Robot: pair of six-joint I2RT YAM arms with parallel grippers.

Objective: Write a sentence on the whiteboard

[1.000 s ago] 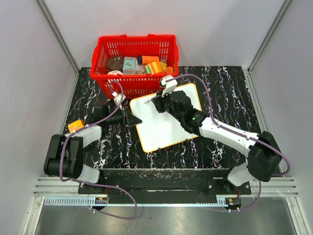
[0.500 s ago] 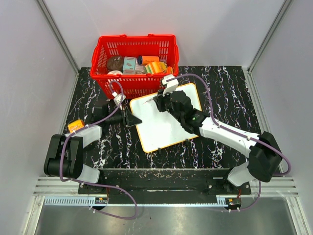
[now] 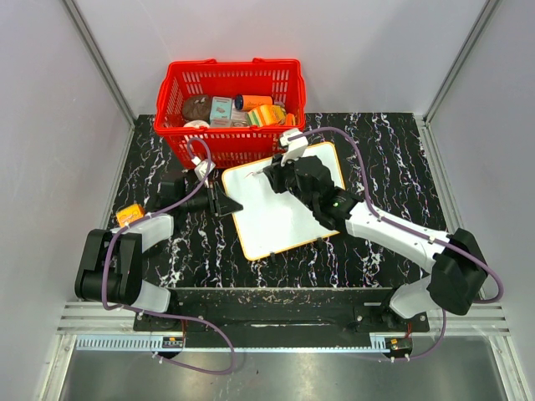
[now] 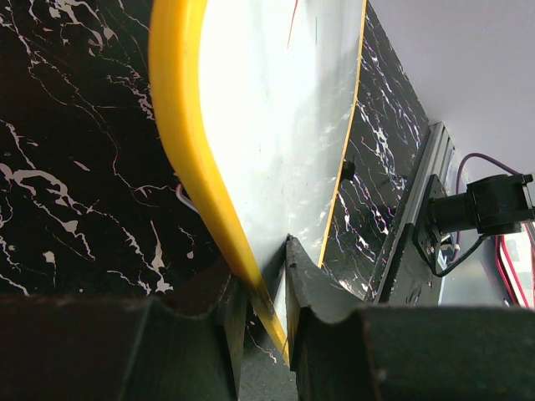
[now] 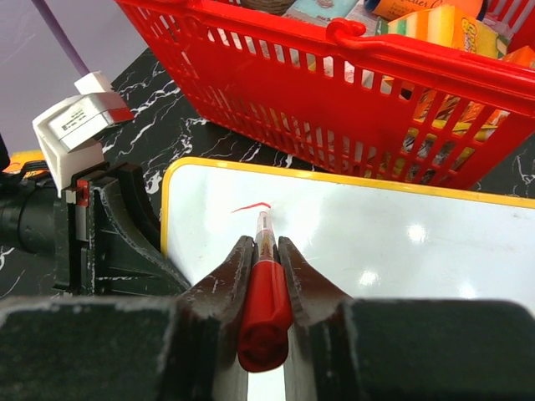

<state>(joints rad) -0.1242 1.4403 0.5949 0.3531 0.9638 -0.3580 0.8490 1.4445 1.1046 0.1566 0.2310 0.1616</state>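
Observation:
The whiteboard (image 3: 284,213), white with a yellow rim, lies tilted on the black marble table. My left gripper (image 3: 231,205) is shut on its left edge; in the left wrist view the fingers (image 4: 266,276) pinch the yellow rim (image 4: 180,125). My right gripper (image 3: 269,174) hovers over the board's far left corner, shut on a red marker (image 5: 266,305). The marker's tip sits on the whiteboard (image 5: 401,242) just below a short red stroke (image 5: 251,205). That stroke is all that shows of the sentence.
A red basket (image 3: 177,92) holding several packets stands right behind the board, its wall (image 5: 334,100) close ahead of the marker. A small orange object (image 3: 128,215) lies at the table's left edge. Grey walls enclose three sides.
My right gripper has shifted slightly to the right with the marker on the board. The left gripper and the board have stayed put.

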